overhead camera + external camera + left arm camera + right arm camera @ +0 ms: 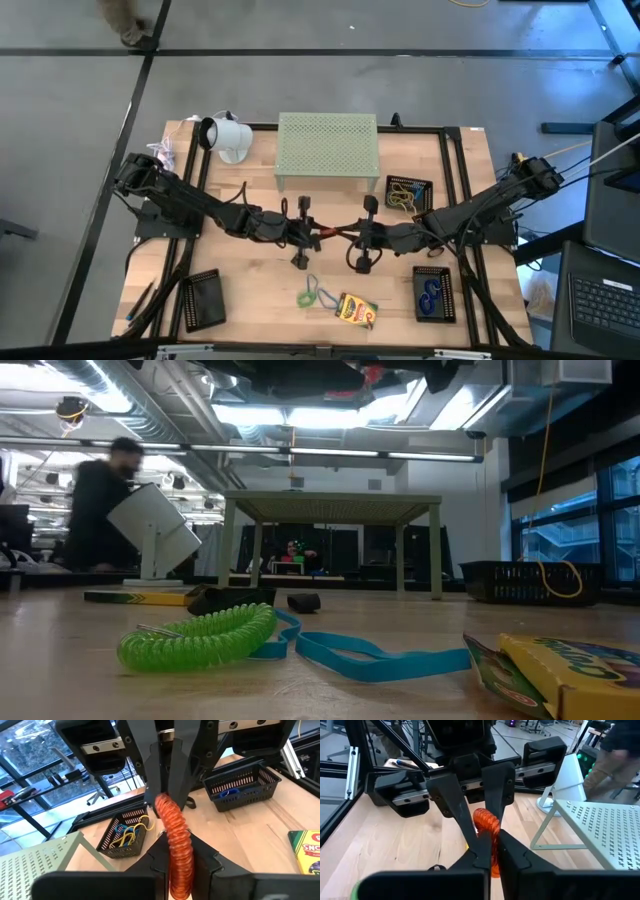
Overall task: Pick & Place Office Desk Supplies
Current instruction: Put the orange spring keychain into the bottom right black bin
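High view: the two arms are seen meeting above the middle of the table, the left gripper (pixel 308 233) and the right gripper (pixel 358 235) facing each other with a red-orange coiled band (pixel 333 234) stretched between them. In the left wrist view the coiled band (pixel 176 837) is seen pinched between the left arm's own fingers (pixel 159 852), and its far end is gripped by the closed fingers of the right gripper (pixel 167 780). The right wrist view gives the mirror picture: the band (pixel 489 835) is clamped by both pairs of fingers, so each gripper is closed on it, in the air over the bare wood.

The handover is judged to be at its riskiest point. If the arms are drawn apart while both grips hold, the coil would be stretched and could snap back or be torn out of one grip. If the left grip is released before the right one is secure, the band could drop onto the table near the green coil (pixel 307 297), the blue loop (pixel 326 294) and the crayon box (pixel 356 310). A shallow pinch on the springy coil could also slip during transport towards a black basket (pixel 435 293), and the trailing end could catch on the basket's rim
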Tool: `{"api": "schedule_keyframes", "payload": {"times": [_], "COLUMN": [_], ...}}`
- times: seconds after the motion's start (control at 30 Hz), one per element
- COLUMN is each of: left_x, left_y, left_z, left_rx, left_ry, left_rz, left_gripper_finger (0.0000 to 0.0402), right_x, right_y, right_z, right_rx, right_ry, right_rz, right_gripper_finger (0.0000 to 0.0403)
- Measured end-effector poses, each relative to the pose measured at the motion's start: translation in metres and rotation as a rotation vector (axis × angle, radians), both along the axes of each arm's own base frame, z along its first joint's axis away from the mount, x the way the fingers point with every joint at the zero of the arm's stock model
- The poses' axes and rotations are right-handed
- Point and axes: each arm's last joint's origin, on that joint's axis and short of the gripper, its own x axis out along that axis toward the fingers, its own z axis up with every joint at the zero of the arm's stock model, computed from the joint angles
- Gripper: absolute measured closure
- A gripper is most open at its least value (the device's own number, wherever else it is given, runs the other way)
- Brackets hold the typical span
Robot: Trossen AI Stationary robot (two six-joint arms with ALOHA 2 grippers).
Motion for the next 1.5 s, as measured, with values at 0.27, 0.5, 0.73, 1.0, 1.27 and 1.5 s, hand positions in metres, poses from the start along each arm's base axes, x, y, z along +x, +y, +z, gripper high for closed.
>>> {"api": "schedule_keyframes", "payload": {"times": [0.27,0.5,0.73,1.0,1.27,1.5], "left_x": [0.000,0.000,0.000,-0.002,-0.003,-0.004], "left_y": [0.000,0.000,0.000,0.005,0.005,0.005], "left_z": [0.000,0.000,0.000,-0.003,-0.008,-0.010], "left_rx": [-0.001,-0.034,-0.146,-0.121,-0.176,-0.170], "left_ry": [-0.001,-0.001,-0.012,-0.008,0.029,0.047], "left_rz": [0.001,0.007,0.044,0.216,0.229,0.230], "left_gripper_finger": [0.0366,0.0318,0.0233,0.0189,0.0191,0.0191], "right_x": [0.000,0.000,0.000,-0.009,-0.034,-0.063], "right_y": [0.000,0.000,0.000,0.002,0.014,0.035], "right_z": [0.000,0.000,0.000,-0.007,-0.022,-0.036], "right_rx": [0.007,0.008,0.011,0.195,0.519,0.797], "right_ry": [-0.001,0.000,-0.001,0.088,0.361,0.657], "right_rz": [-0.003,-0.004,-0.007,-0.019,-0.013,-0.095], "right_gripper_finger": [0.0392,0.0392,0.0393,0.0393,0.0393,0.0385]}}
